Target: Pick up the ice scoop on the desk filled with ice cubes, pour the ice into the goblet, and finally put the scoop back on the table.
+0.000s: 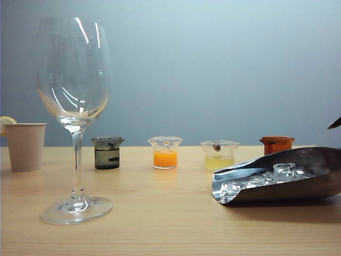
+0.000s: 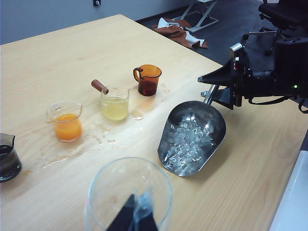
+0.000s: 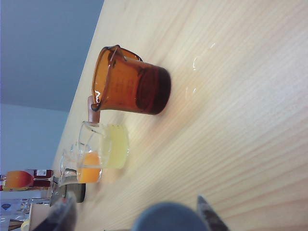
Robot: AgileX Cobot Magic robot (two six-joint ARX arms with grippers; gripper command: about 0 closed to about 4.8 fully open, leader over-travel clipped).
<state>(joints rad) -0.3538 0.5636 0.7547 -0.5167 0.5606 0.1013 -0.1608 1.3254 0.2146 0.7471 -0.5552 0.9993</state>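
The shiny metal ice scoop (image 1: 303, 184) lies on the light-wood desk (image 1: 160, 213) at the right, its trough heaped with clear ice cubes (image 2: 186, 140). My right gripper (image 2: 208, 89) is open, with one finger on each side of the scoop's handle (image 2: 210, 92); in the right wrist view the handle end (image 3: 168, 219) shows blurred between the fingers. Only a fingertip (image 1: 335, 123) of this gripper shows in the exterior view. The tall clear goblet (image 1: 74, 80) stands upright at the left, with nothing in it. My left gripper (image 2: 137, 216) hangs above its rim (image 2: 98, 185), fingers together, holding nothing.
Behind the scoop stands a row of small beakers: dark (image 1: 107, 153), orange (image 1: 165, 153), yellow (image 1: 219, 156) and amber (image 1: 277, 144). A beige paper cup (image 1: 25, 146) sits at the far left. Wet streaks (image 2: 96, 144) mark the wood near the beakers. The desk edge (image 2: 284, 202) runs close to the scoop.
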